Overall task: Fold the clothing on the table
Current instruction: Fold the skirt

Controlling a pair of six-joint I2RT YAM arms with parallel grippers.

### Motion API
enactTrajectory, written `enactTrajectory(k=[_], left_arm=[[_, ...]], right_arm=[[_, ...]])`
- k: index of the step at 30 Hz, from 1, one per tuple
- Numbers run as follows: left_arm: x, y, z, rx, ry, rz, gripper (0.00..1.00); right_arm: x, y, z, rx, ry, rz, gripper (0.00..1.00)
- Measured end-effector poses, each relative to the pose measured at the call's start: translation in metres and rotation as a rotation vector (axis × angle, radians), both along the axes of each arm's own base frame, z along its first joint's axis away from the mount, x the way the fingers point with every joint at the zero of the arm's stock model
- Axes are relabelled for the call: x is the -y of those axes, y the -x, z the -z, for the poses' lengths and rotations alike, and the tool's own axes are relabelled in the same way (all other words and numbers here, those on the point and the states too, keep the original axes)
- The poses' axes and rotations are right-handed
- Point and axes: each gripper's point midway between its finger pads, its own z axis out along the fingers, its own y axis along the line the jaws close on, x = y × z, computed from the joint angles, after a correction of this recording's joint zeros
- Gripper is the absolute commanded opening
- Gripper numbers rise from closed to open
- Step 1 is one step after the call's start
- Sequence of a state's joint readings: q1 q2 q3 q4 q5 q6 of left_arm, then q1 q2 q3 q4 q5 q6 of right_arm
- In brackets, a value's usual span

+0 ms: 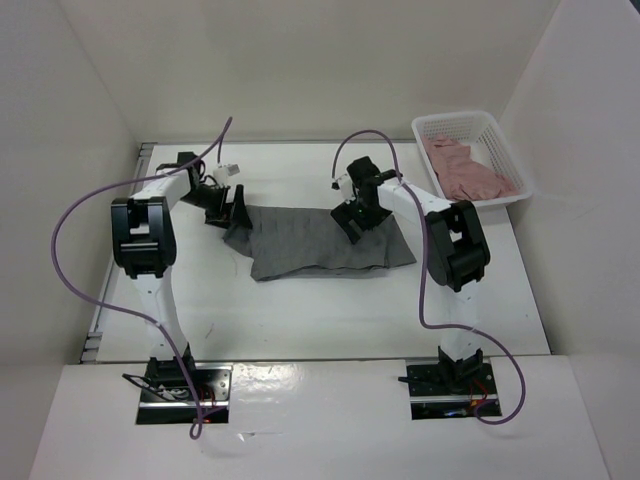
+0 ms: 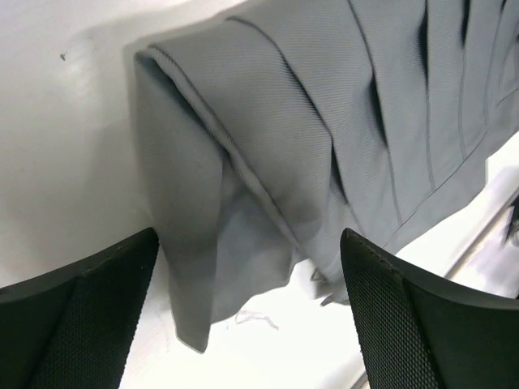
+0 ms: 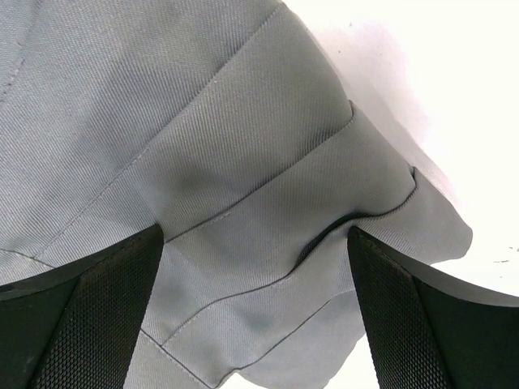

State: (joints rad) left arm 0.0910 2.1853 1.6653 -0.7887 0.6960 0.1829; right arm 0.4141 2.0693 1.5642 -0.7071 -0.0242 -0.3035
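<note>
Left end effector spread, empty | right end effector spread, empty | clothing grey pleated twill | table matte white

The clothing is medium grey, with a fine diagonal weave and darker pleat lines. The table is plain white. The basket is white mesh, and the garment in it is pink. The cables are purple. The pincer fingers are black and finely dotted.

Light: bright, even, overhead.
Glare: table burns out white ahead and right of the right gripper.
Shadows: soft, hugging the clothing edge ahead of the left gripper.
Blur: smear at that gripper's right.
</note>
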Motion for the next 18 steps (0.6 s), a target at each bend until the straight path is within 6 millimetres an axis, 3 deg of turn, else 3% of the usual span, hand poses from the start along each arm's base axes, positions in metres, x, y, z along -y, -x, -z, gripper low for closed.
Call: enactTrajectory(k=[9,18], left_arm=[[0.001,0.020,-0.001,-0.012,0.024,0.029,1.00],[0.030,0.036,-0.004,-0.048,0.276,0.102,1.00]], right_arm=[[-0.002,0.001,-0.005,0.004,-0.016,-0.005,0.98],[-0.002,0.003,-0.020,0.035,-0.031,-0.005,0.98]])
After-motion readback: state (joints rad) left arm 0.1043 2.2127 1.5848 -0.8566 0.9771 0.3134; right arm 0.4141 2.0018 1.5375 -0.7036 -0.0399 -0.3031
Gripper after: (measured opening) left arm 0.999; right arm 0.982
